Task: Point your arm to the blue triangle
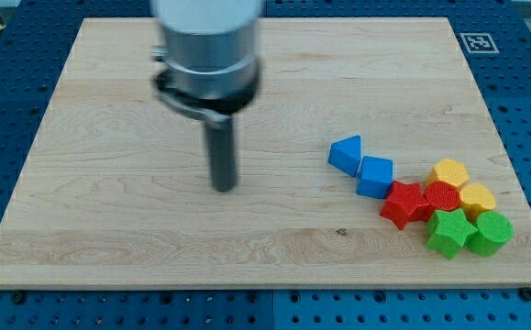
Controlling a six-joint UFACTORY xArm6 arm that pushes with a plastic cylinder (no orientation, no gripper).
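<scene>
The blue triangle lies on the wooden board right of centre, touching a second blue block at its lower right. My tip rests on the board well to the left of the blue triangle, about a fifth of the view's width away, and touches no block. The rod hangs from the grey arm body at the view's top.
A cluster sits at the lower right: a red star, a red block, two yellow blocks, a green star and a green round block. A marker tag sits at the top right corner.
</scene>
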